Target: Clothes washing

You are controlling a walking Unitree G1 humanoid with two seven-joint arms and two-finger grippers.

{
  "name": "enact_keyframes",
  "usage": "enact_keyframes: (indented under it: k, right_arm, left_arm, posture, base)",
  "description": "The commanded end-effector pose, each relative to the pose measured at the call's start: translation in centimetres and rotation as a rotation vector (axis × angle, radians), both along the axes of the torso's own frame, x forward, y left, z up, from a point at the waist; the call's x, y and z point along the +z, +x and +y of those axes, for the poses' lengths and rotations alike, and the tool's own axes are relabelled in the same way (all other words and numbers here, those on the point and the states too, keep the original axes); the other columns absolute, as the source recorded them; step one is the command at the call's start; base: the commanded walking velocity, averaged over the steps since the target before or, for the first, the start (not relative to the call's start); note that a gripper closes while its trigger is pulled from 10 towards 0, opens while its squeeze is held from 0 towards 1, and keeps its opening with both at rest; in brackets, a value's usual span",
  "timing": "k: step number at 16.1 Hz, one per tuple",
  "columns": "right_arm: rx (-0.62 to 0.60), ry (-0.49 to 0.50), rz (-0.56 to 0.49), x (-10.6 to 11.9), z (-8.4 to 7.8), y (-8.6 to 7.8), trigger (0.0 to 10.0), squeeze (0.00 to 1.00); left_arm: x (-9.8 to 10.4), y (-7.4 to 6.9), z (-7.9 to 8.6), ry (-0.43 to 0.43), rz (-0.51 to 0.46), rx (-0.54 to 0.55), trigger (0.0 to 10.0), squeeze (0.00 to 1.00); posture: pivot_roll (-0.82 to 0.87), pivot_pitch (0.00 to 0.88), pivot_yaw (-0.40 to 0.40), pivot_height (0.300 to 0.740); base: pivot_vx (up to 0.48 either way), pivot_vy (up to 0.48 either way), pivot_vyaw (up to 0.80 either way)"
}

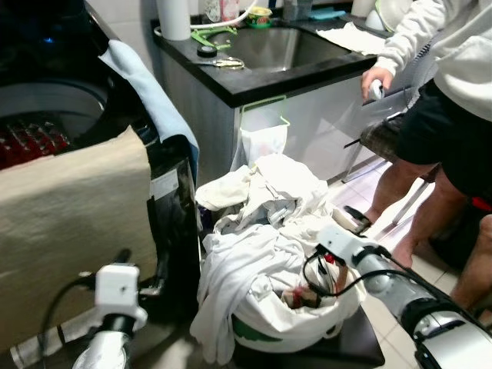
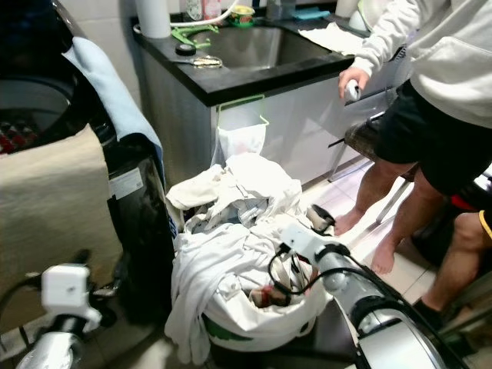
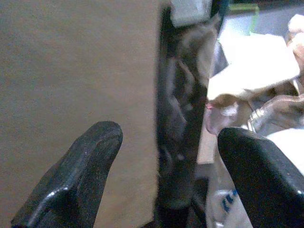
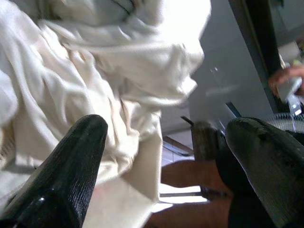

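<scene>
1. Your laundry basket (image 1: 307, 327) sits on a low black stand between the washing machine (image 1: 92, 115) and the sink cabinet, heaped well above its rim.
2. The clothes (image 1: 257, 231) in it are mostly white and cream, crumpled and loosely piled; one long white piece hangs over the basket's side nearest the machine, almost down to the floor. Something dark red shows low in the pile (image 1: 296, 298), beside your right arm.
3. Your right claw (image 4: 166, 156) is at the basket's right edge. Its two black fingers (image 4: 71, 161) stand wide apart with creased white cloth lying just beyond them; nothing is held between them.
4. Your left claw (image 3: 161, 175) is low in front of the washer, fingers spread wide and empty, pointing at the beige cloth (image 1: 69, 231) draped over the machine's front.
5. A person (image 1: 453, 92) stands by the tabletop (image 1: 254, 77) with the sink, one hand (image 1: 377, 81) at its edge.
</scene>
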State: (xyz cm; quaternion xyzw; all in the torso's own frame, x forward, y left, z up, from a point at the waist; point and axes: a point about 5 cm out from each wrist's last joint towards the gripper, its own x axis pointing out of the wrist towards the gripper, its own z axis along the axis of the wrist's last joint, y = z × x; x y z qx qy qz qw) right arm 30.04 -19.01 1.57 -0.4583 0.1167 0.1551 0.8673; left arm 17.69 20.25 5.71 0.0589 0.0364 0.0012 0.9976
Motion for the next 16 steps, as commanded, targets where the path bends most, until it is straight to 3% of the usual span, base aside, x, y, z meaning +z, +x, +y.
enact_keyframes:
  k: [1, 4, 7, 10, 12, 14, 16]
  right_arm:
    - [0.003, 0.008, -0.001, 0.2, 0.4, 0.3, 10.0, 0.00]
    - [-0.009, 0.103, 0.045, -0.7, 2.0, -0.3, 10.0, 0.00]
    - [-0.050, 0.214, 0.094, -1.2, 3.1, -0.6, 10.0, 0.00]
    - [-0.080, 0.370, 0.110, -1.1, 4.0, -0.6, 10.0, 0.00]
    - [-0.173, 0.553, 0.135, -1.0, 4.2, -0.3, 10.0, 0.00]
    - [-0.175, 0.581, 0.152, -1.2, 4.6, -0.5, 10.0, 0.00]
    - [-0.125, 0.533, 0.141, -1.3, 5.4, -0.8, 10.0, 0.00]
  left_arm:
    - [0.9, -0.2, 0.1, 0.021, -0.005, -0.005, 10.0, 0.00]
    - [2.2, -2.1, 0.7, 0.047, 0.005, 0.013, 10.0, 0.00]
    - [3.7, -2.8, 0.5, 0.058, 0.017, 0.019, 10.0, 0.00]
    - [4.4, -3.0, 0.0, 0.054, 0.016, 0.026, 10.0, 0.00]
    - [5.5, -3.2, -0.5, 0.062, 0.019, 0.006, 10.0, 0.00]
    - [6.5, -3.4, -0.3, 0.069, 0.015, 0.004, 10.0, 0.00]
    - [7.3, -3.5, -0.1, 0.080, 0.005, 0.003, 10.0, 0.00]
  posture:
    - [0.26, 0.000, -0.071, 0.727]
    - [0.31, 0.000, -0.072, 0.727]
    - [0.33, 0.000, -0.071, 0.727]
    - [0.33, 0.000, -0.079, 0.727]
    - [0.35, 0.000, -0.066, 0.727]
    - [0.36, 0.000, -0.055, 0.727]
    - [0.38, 0.000, -0.045, 0.727]
  base:
    - [0.000, 0.000, 0.00]
    - [0.000, 0.000, 0.00]
    - [0.000, 0.000, 0.00]
    - [0.000, 0.000, 0.00]
    - [0.000, 0.000, 0.00]
    - [0.000, 0.000, 0.00]
    - [0.000, 0.000, 0.00]
